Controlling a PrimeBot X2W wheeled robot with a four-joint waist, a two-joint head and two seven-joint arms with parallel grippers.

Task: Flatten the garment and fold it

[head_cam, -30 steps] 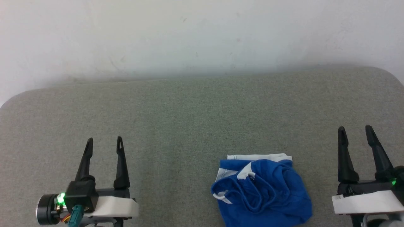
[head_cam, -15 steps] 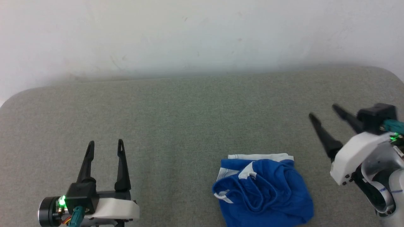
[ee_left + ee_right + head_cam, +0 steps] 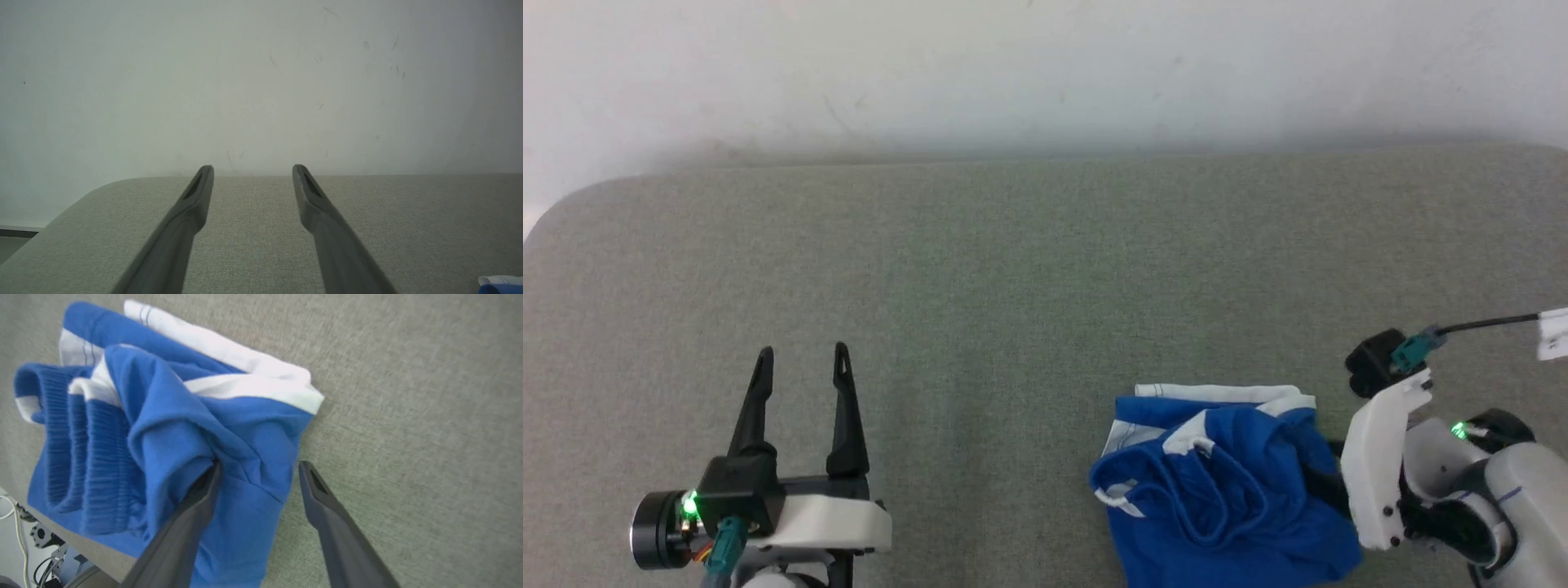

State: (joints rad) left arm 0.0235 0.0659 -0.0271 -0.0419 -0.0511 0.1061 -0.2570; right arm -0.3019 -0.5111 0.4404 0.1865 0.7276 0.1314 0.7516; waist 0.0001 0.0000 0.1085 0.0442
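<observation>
The garment (image 3: 1217, 482) is a crumpled heap of royal blue shorts with white stripes, lying near the table's front edge at the right. In the right wrist view the garment (image 3: 163, 428) shows its ribbed waistband at the left. My right gripper (image 3: 260, 464) is open at the heap's right edge: one finger's tip digs into a blue fold, the other is over bare table beside the cloth. In the head view the right arm's white wrist (image 3: 1376, 465) stands against the heap. My left gripper (image 3: 802, 351) rests open and empty at the lower left, far from the cloth.
The grey fabric-covered table (image 3: 1013, 269) has rounded corners and runs back to a pale wall (image 3: 1045, 73). Its front edge passes just below the heap, with cables (image 3: 16, 522) beyond it. In the left wrist view a corner of the garment (image 3: 500, 283) peeks in at the lower right.
My right gripper has swung from pointing up at the far right to tipping down and left onto the heap's right edge. The camera shifted slightly. The left gripper stayed put.
</observation>
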